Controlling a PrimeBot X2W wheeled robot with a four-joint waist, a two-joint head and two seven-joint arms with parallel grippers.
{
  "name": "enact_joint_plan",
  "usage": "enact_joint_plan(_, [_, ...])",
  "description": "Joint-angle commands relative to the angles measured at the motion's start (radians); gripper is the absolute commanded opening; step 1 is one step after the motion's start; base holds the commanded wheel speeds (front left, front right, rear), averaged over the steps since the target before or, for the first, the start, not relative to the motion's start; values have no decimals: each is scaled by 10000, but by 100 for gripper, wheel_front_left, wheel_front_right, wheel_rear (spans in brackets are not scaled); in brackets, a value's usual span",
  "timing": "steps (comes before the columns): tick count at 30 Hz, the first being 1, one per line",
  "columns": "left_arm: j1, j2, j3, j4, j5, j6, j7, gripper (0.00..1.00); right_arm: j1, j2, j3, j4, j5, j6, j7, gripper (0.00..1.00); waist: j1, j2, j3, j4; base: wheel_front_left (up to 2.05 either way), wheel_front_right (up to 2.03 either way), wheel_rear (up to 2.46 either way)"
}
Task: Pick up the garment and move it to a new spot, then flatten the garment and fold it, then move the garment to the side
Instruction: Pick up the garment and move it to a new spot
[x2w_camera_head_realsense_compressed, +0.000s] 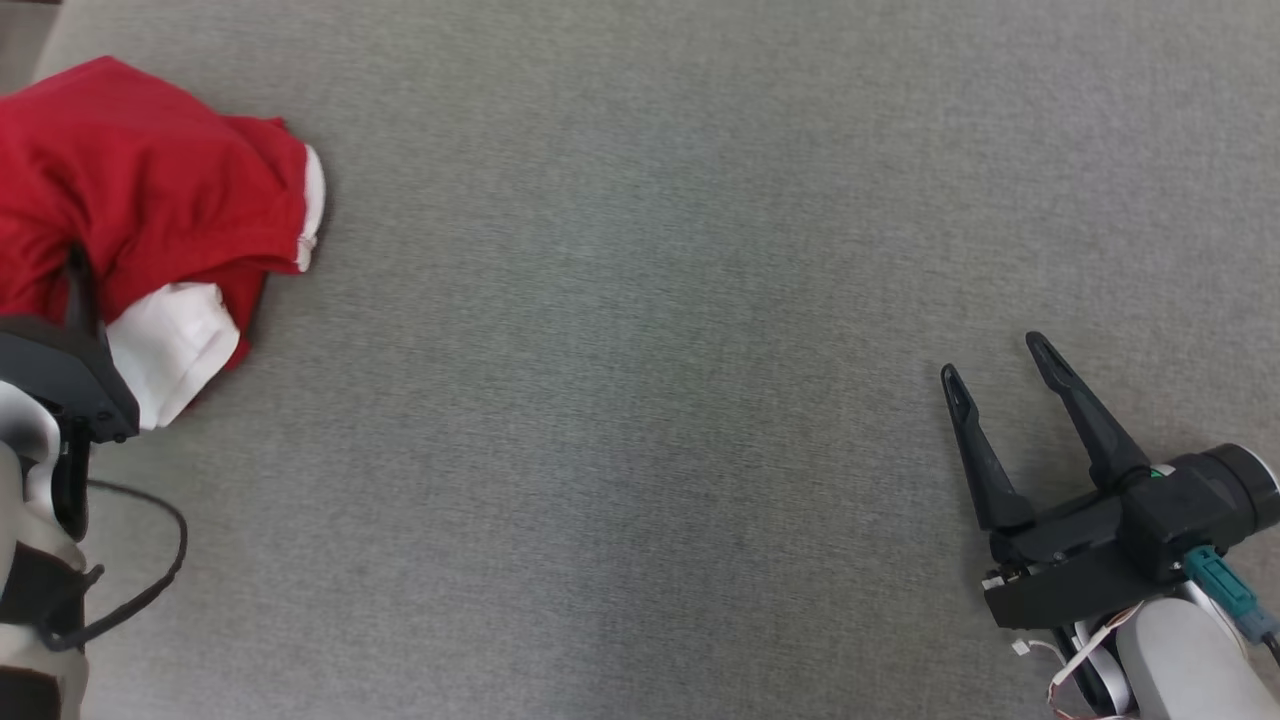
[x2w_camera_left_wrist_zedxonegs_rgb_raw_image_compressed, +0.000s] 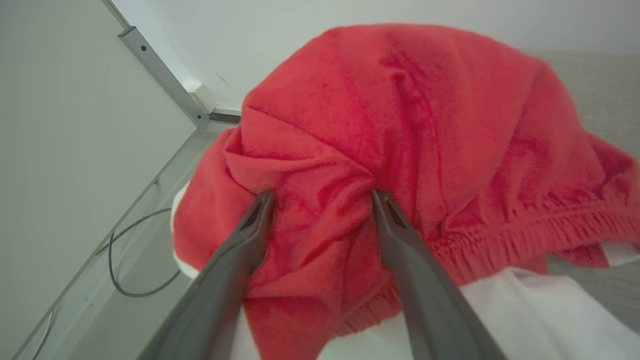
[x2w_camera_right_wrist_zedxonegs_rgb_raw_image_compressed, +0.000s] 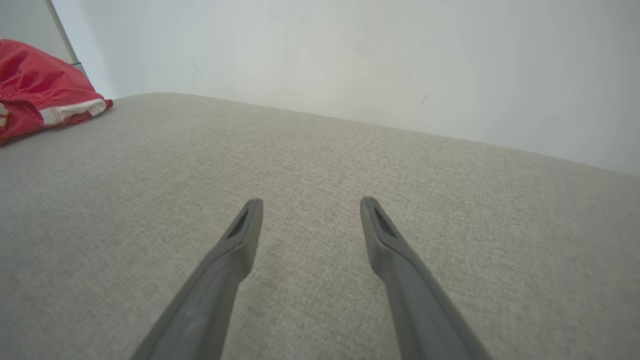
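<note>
Lying bunched at far left of grey fabric surface (x2w_camera_head_realsense_compressed: 640, 450): red shorts (x2w_camera_head_realsense_compressed: 150, 180), crumpled heap, gathered elastic waistband, white lining spilling out at near side, white stripe along hem. Left gripper (x2w_camera_left_wrist_zedxonegs_rgb_raw_image_compressed: 322, 197) spread wide, fingertips touching red cloth, raised fold between them, not pinched. Right gripper (x2w_camera_head_realsense_compressed: 995, 358) also spread wide, holding nothing, over bare surface at right, well apart from shorts. Black cable (x2w_camera_left_wrist_zedxonegs_rgb_raw_image_compressed: 125, 260) loops below surface edge, beside pale wall
</note>
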Motion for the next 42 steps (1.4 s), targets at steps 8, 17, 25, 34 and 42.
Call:
enact_joint_plan(8, [-497,-89,120,881,-447,138,1176,0,-232,96,13,158,142,-21,-3,100,-1,-2,425,-490,0,0,0])
enact_joint_plan(17, [-1319,587,-784,-206,570,551,-616,0,-239,672,74,503,212,-21,-6,100,-1,-2,-415,-491,0,0,0])
enact_joint_plan(25, [-1998,192,-1631,-932,628,177,-1156,0,-162,1193,99,726,253,-21,-6,100,-1,-2,-1177,-816,0,0,0])
enact_joint_plan(34, [-1633,-1094,-2394,-993,121,45,-1464,0,-20,1621,22,950,314,-21,-6,100,-1,-2,-1747,-1738,0,0,0])
enact_joint_plan(42, [-1006,-2614,-3314,-908,-453,17,-1787,0,137,1841,-166,1109,295,-20,-4,100,-1,-2,-2008,-2776,0,0,0])
